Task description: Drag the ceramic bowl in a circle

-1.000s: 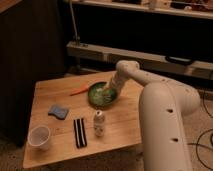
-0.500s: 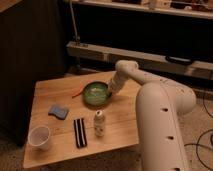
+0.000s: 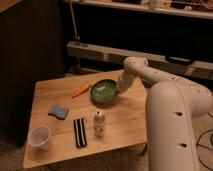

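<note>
Wooden planks make up the small table on which everything is set, in a dimly lit room. Toward the back of the tabletop, slightly right of its middle, the ceramic bowl is found upright, its pale mottled inside shown under a darker green rim. The bowl's right rim is met by the gripper, whose fingers are pressed together on that edge, so that the rim appears to be pinched. From there the white arm is bent back and down along the right side of the table, where much of the foreground is filled by its bulky body. Just left of the bowl, an orange carrot-like piece is laid at a slant, apart from the rim. Nearer the front, a small white bottle is stood upright, with a black striped strip laid flat beside it on its left. A blue sponge is placed further left, and a white cup is set at the front left corner. Behind the table, a metal rack and a dark cabinet are seen.
</note>
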{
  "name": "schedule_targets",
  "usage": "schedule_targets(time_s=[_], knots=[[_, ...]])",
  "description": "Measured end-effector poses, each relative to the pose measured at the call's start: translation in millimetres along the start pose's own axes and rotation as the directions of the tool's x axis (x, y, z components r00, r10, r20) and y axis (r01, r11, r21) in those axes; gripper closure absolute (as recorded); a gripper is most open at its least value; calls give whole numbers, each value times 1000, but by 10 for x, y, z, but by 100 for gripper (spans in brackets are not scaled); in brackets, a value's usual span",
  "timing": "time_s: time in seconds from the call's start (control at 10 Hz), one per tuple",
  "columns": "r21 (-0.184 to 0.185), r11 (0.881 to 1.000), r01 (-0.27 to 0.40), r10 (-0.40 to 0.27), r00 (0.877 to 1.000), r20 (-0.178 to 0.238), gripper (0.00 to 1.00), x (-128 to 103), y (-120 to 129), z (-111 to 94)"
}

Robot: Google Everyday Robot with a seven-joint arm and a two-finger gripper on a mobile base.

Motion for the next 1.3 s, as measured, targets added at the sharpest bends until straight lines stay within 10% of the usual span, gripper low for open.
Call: schedule_targets(time_s=[0.4,0.7,1.0,1.3], knots=[[120,993,-1,11,996,-84,100,449,-528,-135],[128,991,38,-20,991,-134,100,1009,-511,-292],[91,989,120,-105,982,-156,100,1282,-49,-243],[55,987,154,-143,976,-163,100,1093,579,87]])
